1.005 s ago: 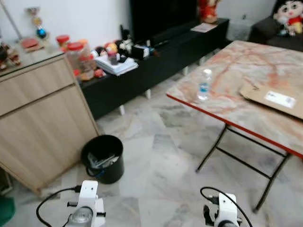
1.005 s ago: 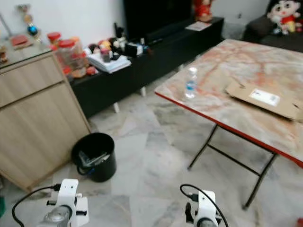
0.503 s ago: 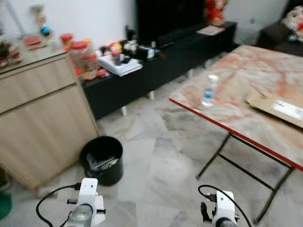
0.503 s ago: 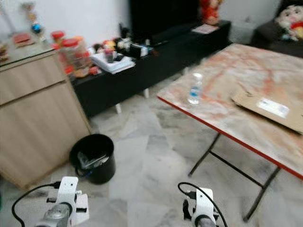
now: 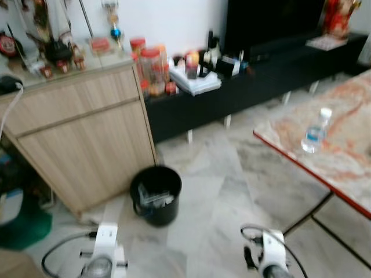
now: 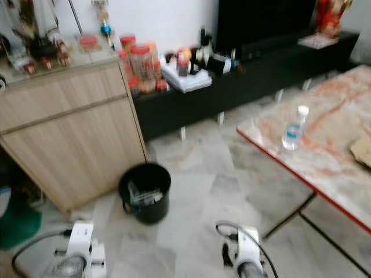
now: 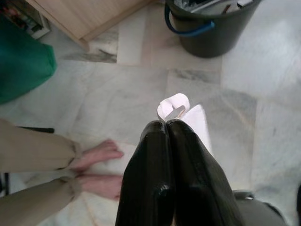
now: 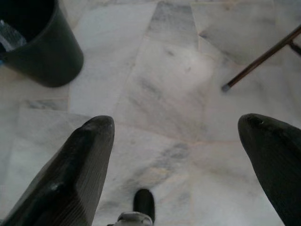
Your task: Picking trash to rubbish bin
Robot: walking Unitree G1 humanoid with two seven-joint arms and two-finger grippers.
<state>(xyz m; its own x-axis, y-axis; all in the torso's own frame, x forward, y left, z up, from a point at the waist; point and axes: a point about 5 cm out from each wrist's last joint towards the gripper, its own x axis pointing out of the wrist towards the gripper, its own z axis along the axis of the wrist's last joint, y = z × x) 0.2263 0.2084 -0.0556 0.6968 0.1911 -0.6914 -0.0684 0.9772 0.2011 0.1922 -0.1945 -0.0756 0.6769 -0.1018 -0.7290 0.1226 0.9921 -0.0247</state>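
Left gripper [image 7: 167, 123] pinches white paper [image 7: 174, 106] above the floor, short of the bin [image 5: 155, 194].
The bin stands by the wooden cabinet [image 5: 81, 139], trash already inside. Right gripper [image 8: 176, 136] hangs with fingers spread wide. A bottle [image 5: 315, 131] stands on the table [image 5: 348, 168]. A person's bare feet [image 7: 96, 167] rest on the floor nearby.

Right pincer [image 8: 176, 141] spread wide above marble floor [image 8: 169, 89], black bin [image 8: 42, 52] near.
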